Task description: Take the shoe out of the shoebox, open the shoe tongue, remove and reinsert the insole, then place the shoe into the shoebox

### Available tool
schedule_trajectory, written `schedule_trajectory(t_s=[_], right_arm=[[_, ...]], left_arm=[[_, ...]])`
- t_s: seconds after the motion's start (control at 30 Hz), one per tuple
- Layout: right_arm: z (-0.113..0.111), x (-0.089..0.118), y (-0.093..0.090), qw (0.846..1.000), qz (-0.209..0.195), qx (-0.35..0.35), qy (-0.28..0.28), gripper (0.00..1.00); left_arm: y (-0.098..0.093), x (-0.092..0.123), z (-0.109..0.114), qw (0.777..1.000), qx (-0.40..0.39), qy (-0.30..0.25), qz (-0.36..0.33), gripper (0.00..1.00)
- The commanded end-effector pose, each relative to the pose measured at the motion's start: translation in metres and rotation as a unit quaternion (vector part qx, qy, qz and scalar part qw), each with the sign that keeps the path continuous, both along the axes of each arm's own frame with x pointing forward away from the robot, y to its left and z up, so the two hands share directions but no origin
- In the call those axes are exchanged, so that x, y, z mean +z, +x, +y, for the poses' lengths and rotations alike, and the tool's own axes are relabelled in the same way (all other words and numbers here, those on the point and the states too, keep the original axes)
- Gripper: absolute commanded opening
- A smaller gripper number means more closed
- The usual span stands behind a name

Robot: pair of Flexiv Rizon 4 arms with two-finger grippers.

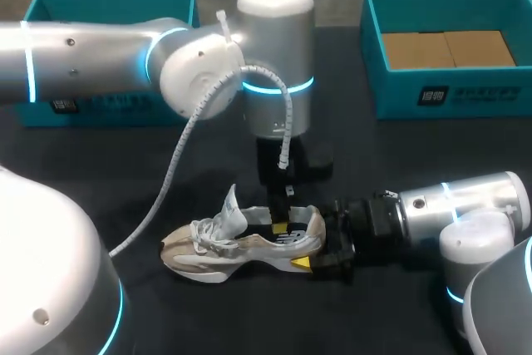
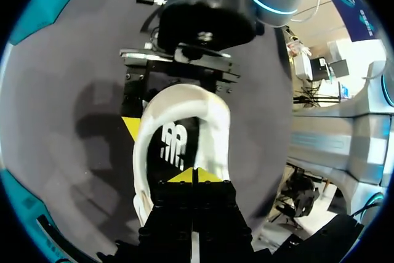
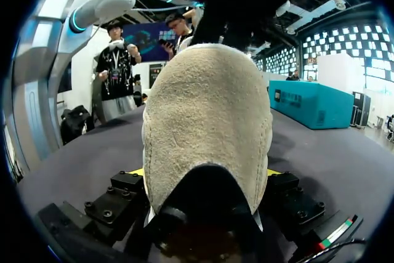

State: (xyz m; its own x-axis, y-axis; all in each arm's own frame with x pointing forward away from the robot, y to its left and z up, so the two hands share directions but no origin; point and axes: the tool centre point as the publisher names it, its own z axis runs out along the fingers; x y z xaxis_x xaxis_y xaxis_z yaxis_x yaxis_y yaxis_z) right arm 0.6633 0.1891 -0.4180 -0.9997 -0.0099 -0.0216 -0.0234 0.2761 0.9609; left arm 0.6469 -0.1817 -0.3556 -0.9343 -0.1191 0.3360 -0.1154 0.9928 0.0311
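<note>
**A:** Two sets of fingers, both at one end of the shoe (image 1: pixel 237 243). What do they have?

**B:** The right gripper (image 3: pixel 205 173) has its fingers clamped on the suede heel (image 3: pixel 206 109), one from each side. The left gripper (image 2: pixel 194 175) comes down from above with its fingers drawn together, tips on the black insole (image 2: pixel 178 146) inside the opening. I can't tell whether they pinch it.

**A:** How will it handle?

**B:** Light, I'd judge, with a soft upper that caves under a squeeze. The heel looks like the stiffest part, so that hold seems sound. The insole is likely thin and floppy, best taken by its rear edge and peeled up slowly.

**A:** And where is the shoe?

**B:** Out of any box, standing on its sole at the lower centre of the head view, toe to the left, tongue and laces (image 1: pixel 224 214) raised.

**A:** And around it?

**B:** A dark matte bench (image 1: pixel 100 172). One teal box (image 1: pixel 108 6) sits at the upper left. Another teal box (image 1: pixel 432 93), with brown card inside, sits at the upper right. Both are well apart from the shoe.
</note>
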Motion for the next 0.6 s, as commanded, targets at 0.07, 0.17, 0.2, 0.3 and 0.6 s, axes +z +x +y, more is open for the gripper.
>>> schedule_trajectory(t_s=[0.07, 0.17, 0.2, 0.3, 0.6], right_arm=[[0.001, 0.001, 0.0, 1.0, 0.0, 0.001, -0.003, 0.0], [0.001, 0.001, 0.0, 1.0, 0.0, 0.001, -0.003, 0.0], [0.001, 0.001, 0.0, 1.0, 0.0, 0.001, -0.003, 0.0], [0.001, 0.001, 0.0, 1.0, 0.0, 0.001, -0.003, 0.0], [0.001, 0.001, 0.0, 1.0, 0.0, 0.001, -0.003, 0.0]], left_arm=[[-0.001, -0.017, 0.002, 1.0, 0.0, 0.005, 0.008, 0.0], [-0.006, -0.021, 0.01, 1.0, -0.006, 0.011, 0.008, 0.0], [-0.007, -0.023, 0.013, 1.0, -0.007, 0.012, 0.008, 0.0], [-0.009, -0.025, 0.023, 1.0, -0.012, 0.014, 0.013, 0.0], [-0.016, -0.029, 0.04, 0.999, -0.03, 0.018, 0.015, 0.0]])
